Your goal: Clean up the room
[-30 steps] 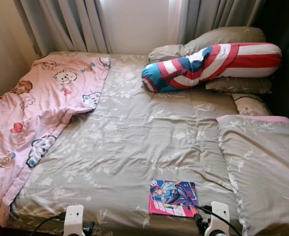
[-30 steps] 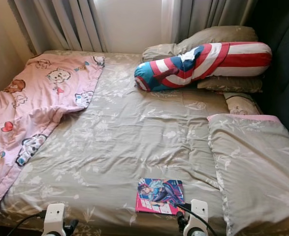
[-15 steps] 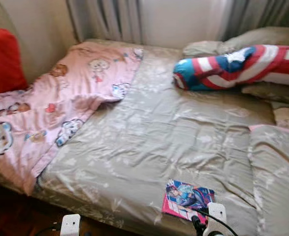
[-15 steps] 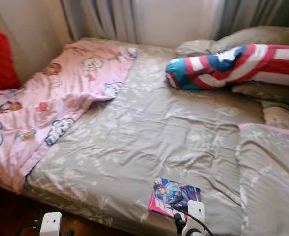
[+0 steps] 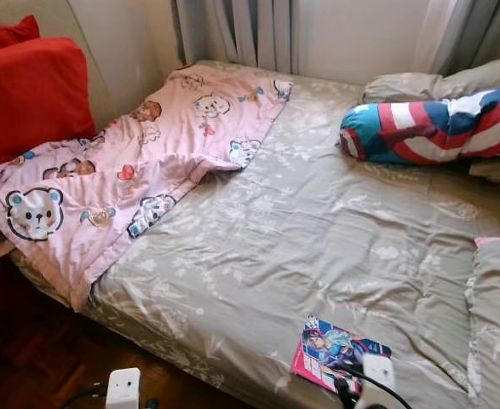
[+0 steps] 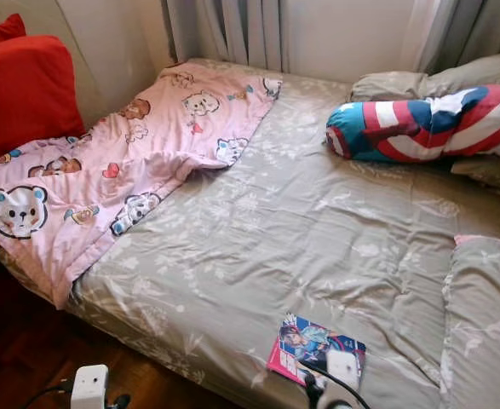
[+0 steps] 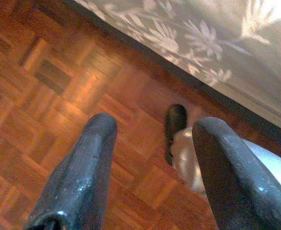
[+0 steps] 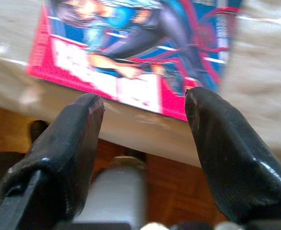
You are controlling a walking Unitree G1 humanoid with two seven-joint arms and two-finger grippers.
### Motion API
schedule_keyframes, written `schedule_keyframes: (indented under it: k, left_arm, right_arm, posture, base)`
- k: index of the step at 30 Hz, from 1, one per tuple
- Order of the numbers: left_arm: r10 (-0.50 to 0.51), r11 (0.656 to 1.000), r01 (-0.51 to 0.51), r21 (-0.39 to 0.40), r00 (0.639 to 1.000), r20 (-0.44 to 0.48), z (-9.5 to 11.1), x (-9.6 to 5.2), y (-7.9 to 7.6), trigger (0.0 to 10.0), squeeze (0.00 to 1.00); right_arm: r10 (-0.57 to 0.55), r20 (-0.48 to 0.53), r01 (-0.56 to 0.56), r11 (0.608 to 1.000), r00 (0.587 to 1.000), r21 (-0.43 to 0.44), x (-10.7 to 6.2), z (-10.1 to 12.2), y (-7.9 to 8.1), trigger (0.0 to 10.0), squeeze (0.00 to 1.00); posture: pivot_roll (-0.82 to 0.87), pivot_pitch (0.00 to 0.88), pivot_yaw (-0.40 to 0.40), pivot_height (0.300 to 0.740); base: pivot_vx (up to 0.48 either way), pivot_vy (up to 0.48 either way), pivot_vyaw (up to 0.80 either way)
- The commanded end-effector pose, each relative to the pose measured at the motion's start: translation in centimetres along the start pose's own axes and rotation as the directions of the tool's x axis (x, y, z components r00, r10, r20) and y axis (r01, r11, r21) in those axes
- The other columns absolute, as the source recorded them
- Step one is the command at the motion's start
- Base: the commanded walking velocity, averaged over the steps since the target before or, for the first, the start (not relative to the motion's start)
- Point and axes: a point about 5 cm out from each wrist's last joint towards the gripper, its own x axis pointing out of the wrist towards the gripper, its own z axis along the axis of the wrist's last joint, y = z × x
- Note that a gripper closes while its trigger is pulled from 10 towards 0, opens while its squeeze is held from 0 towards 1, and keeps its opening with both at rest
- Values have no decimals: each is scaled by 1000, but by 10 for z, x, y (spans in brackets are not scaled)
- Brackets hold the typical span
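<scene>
Comic book (image 5: 339, 358) with a pink spine and a bright blue cover lies flat near the long side edge of the bed (image 5: 318, 239), on the robot's right side, its near corner just by the mattress edge. Right claw (image 8: 142, 108) hovers just off that edge, its two black fingers (image 8: 68, 143) spread wide and released, gripping nothing, with the book's pink border showing between the tips. From the head camera, the right wrist's white housing (image 5: 376, 375) sits low, partly over the book's near corner.

Left claw (image 7: 152, 139) hangs over the wooden parquet floor (image 7: 44, 96) beside the bed, fingers likewise apart and empty; the hem of the grey floral sheet (image 7: 202, 43) runs across behind it. The left wrist housing (image 5: 123, 388) pokes up low over the dark floor.

On the bed, the grey leaf-print cover is rumpled. A pink blanket (image 5: 139, 162) with cartoon bears drapes over the far left corner and spills off the side. A long bolster (image 5: 437, 128) in red, white and blue stripes lies at the head end on the right, against grey pillows (image 5: 420, 85). A folded grey quilt (image 5: 497, 324) with a pink edge sits at the right. Red cushions (image 5: 28, 94) stand to the left of the bed, and grey curtains (image 5: 241, 34) hang behind.
</scene>
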Motion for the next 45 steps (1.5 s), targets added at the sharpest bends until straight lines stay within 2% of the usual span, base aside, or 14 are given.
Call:
schedule_keyframes:
  k: [1, 13, 45]
  left_arm:
    - [15, 1000, -15, 5, 999, -35, -9, -2, 5, 10000, 0]
    - [13, 1000, -12, 14, 999, -49, -11, -3, 5, 10000, 0]
    - [19, 1000, -18, 26, 998, -58, -13, -3, 6, 10000, 0]
  right_arm:
    - [21, -11, -21, 1000, 1000, -2, 1, -1, 8, 10000, 0]
    - [26, -25, -26, 1000, 999, -1, 0, -5, 8, 10000, 0]
    - [34, -33, -34, 999, 999, 3, 0, -6, 11, 10000, 0]
  posture:
    - [38, 120, -18, 740]
    - [38, 110, -13, 740]
    - [42, 102, -8, 740]
  base:
    - [0, 0, 0]
    - [0, 0, 0]
    - [0, 303, 0]
